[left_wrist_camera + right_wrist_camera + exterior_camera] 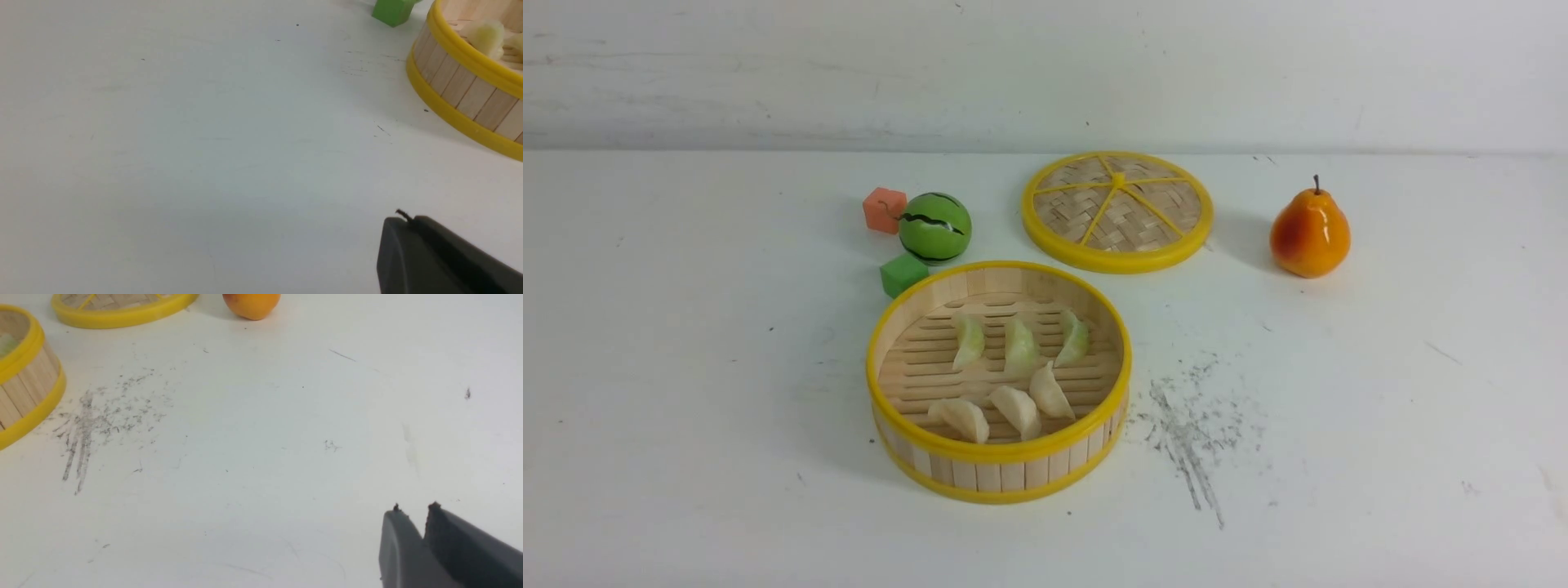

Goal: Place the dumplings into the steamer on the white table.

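The steamer (1001,469) stands on the white table (686,367) near the middle front. All the dumplings in view lie on its slatted floor: three pale green ones (1019,346) in the far row and three cream-white ones (1018,411) in the near row. Neither arm shows in the front view. In the left wrist view my left gripper (404,218) is shut and empty above bare table, with the steamer (461,87) some way off. My right gripper (414,509) stands slightly open with nothing between its tips, well away from the steamer (24,392).
The flat woven lid (1117,211) lies behind the steamer. An orange pear (1309,233) stands at the back right. A green watermelon ball (934,227), an orange-red cube (884,209) and a green cube (903,273) sit behind the steamer's left side. Grey scuff marks (1188,425) lie right of it.
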Tool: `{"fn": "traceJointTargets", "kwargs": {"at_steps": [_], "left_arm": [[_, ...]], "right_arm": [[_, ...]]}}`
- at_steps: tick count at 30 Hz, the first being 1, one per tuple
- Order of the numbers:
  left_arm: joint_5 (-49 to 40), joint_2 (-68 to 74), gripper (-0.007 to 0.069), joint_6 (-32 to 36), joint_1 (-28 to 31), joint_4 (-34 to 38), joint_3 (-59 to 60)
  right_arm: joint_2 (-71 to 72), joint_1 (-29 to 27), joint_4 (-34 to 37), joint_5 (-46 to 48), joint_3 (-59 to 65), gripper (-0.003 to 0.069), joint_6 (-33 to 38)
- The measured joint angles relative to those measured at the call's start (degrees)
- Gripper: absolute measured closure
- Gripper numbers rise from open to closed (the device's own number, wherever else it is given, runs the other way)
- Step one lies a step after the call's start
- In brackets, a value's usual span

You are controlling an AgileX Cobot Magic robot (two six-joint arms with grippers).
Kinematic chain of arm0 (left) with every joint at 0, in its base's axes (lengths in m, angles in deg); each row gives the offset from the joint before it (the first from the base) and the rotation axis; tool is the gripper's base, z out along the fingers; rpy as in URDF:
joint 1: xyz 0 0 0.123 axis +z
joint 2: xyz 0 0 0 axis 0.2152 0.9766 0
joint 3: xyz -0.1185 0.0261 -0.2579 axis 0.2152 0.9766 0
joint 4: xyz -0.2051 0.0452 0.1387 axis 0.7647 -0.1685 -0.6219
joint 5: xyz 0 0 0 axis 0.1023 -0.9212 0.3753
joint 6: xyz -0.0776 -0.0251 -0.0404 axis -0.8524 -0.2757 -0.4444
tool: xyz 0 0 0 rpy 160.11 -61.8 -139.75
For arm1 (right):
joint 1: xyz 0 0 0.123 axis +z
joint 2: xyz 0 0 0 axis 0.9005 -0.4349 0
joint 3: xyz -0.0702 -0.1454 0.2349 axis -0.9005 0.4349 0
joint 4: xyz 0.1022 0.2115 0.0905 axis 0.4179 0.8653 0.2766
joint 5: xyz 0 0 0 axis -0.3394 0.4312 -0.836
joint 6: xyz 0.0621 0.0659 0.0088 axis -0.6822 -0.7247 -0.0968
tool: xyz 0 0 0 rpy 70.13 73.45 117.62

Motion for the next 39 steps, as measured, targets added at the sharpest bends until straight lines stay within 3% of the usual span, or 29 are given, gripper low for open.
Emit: {"fn": "traceJointTargets", "kwargs": {"at_steps": [39], "left_arm": [[0.00, 0.00, 0.0608, 0.00, 0.00, 0.00, 0.00]], "right_arm": [[0.00, 0.00, 0.00, 0.00, 0.00, 0.0526, 0.46]]}}
